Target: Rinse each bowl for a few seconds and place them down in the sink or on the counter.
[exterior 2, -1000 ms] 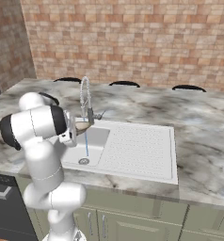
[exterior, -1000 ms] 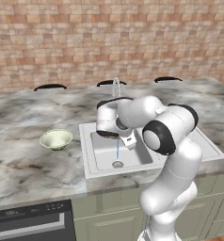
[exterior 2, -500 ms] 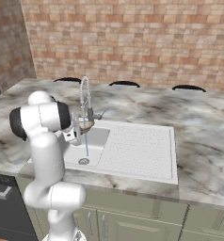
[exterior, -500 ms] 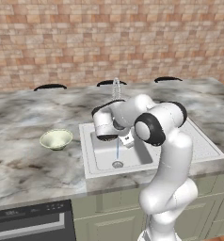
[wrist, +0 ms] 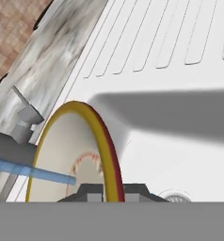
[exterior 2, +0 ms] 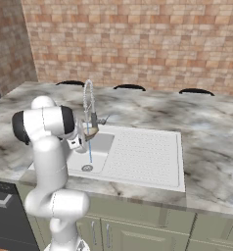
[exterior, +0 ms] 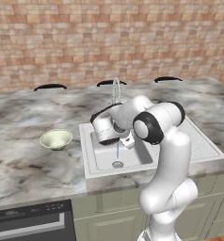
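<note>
In the hand view the shallow bowl [wrist: 62, 150], with a yellow, red-edged rim and beige inside, stands on edge. My gripper [wrist: 111, 192] is shut on its rim. A blue water stream [wrist: 34, 172] from the faucet [wrist: 20, 122] strikes the bowl's inside. All of this hangs over the basin of the white sink [wrist: 180, 141]. From the right base view the gripper [exterior 2: 84, 139] holds the bowl [exterior 2: 93, 132] just under the faucet [exterior 2: 87, 98]. The pale green-cream bowl [exterior: 56, 139] rests upright on the counter [exterior: 20, 164], left of the sink [exterior: 85, 155].
Water [exterior: 117, 150] falls past the bowl to the round drain [exterior: 117, 164]. The ribbed draining board [exterior 2: 143, 152] lies to the right of the basin. A brick wall [exterior: 109, 42] backs the counter. A dark appliance front [exterior: 29, 221] sits below the counter at left.
My elbow has swung a little to the left. The gripper and the held bowl stay under the running water.
</note>
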Motion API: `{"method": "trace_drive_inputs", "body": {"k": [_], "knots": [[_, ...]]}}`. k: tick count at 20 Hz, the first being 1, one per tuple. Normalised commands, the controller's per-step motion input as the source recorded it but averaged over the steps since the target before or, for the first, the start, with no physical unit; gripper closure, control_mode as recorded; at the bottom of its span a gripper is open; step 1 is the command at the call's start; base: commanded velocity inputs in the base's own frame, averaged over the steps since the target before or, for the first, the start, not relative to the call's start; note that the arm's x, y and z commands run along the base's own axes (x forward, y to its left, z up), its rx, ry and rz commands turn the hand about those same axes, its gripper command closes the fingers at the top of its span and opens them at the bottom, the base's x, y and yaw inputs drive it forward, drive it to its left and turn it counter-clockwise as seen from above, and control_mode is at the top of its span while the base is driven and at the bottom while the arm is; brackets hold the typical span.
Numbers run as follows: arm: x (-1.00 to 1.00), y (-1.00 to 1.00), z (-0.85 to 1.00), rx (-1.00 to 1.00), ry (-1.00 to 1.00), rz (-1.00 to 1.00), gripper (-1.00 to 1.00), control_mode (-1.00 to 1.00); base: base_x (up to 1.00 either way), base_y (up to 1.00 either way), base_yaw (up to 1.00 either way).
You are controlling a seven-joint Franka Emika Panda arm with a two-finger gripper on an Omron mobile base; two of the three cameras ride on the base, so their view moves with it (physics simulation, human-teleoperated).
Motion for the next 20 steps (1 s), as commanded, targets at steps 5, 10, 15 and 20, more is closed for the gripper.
{"method": "trace_drive_inputs", "body": {"k": [5, 10, 15, 20], "knots": [[-0.09, -0.08, 0.24, -0.03, 0.00, -0.05, 1.00, -1.00, 0.00, 0.00, 0.00], [-0.10, -0.15, 0.36, -0.02, 0.00, -0.07, 1.00, -1.00, 0.00, 0.00, 0.00], [-0.16, -0.25, 0.31, 0.00, 0.00, -0.08, 1.00, -1.00, 0.00, 0.00, 0.00], [-0.20, -0.30, 0.27, 0.00, 0.01, -0.09, 1.00, -1.00, 0.00, 0.00, 0.00]]}}
